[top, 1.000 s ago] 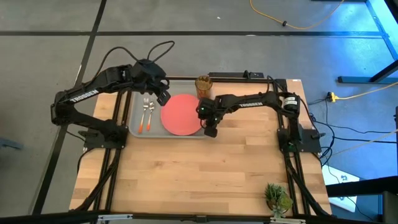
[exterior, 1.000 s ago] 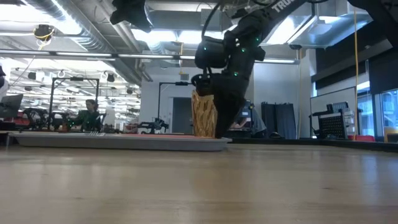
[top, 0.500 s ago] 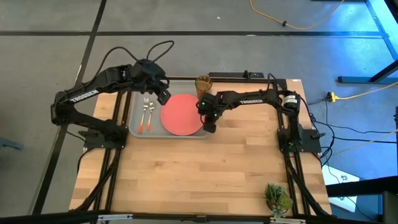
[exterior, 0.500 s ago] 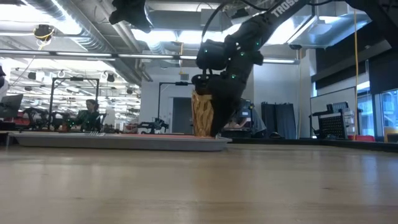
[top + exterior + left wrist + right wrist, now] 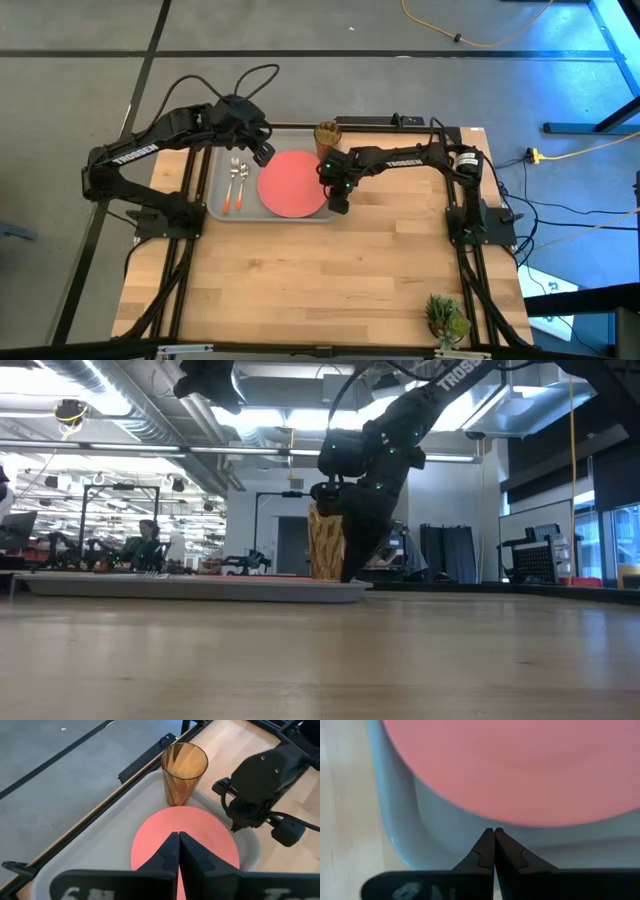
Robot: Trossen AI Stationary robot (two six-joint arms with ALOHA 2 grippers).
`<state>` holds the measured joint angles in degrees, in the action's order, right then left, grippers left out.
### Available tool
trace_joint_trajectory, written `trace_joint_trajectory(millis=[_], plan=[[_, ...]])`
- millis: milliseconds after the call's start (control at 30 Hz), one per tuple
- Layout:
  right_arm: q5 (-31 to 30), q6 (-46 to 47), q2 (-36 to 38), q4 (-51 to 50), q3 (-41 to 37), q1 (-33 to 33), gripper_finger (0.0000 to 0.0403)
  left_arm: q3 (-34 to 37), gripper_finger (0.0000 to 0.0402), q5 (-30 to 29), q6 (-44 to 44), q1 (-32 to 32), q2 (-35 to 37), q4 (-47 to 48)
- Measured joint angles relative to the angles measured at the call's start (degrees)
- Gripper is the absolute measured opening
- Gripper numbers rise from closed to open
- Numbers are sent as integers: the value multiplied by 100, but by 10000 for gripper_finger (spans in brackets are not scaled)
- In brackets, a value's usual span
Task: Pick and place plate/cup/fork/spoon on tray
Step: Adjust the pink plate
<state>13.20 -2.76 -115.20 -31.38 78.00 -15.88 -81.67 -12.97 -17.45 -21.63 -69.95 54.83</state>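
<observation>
The grey tray lies at the table's far left. On it the coral plate lies flat. The amber cup stands upright at the tray's far right corner and also shows in the left wrist view. The fork and spoon lie side by side on the tray's left part. My left gripper is shut and empty, hovering above the plate's far left edge. My right gripper is shut, pointing down at the tray's near right corner, just beside the plate's rim. My right gripper's shut fingertips stand over the tray's floor, between the plate's rim and the tray's raised rim. I cannot tell whether they touch the tray. They come from above, pointing down.
The table's near half is bare wood. A small potted plant stands at the near right corner. A dark bar lies along the far edge behind the cup. People and benches show in the room beyond the table.
My right gripper has moved a little toward the table's far edge along the tray's right end. The plate, cup, fork and spoon have stayed where they were.
</observation>
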Motion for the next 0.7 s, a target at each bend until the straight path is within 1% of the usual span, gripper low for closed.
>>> trace_joint_trajectory(millis=[100, 333, 533, 700], plan=[[12, -9, -80, 213, 4, -70, 5, 0, 0, -2, 0, 0, 0, 0], [153, -26, -351, 256, 12, -129, 5, 0, 0, -4, 4, 0, 0, 2], [153, -54, -377, 460, 80, -127, 5, 0, 0, -6, 4, 0, 0, 1], [149, -210, -378, 830, 103, -127, 5, 2, 0, -4, 4, 0, 0, 2]])
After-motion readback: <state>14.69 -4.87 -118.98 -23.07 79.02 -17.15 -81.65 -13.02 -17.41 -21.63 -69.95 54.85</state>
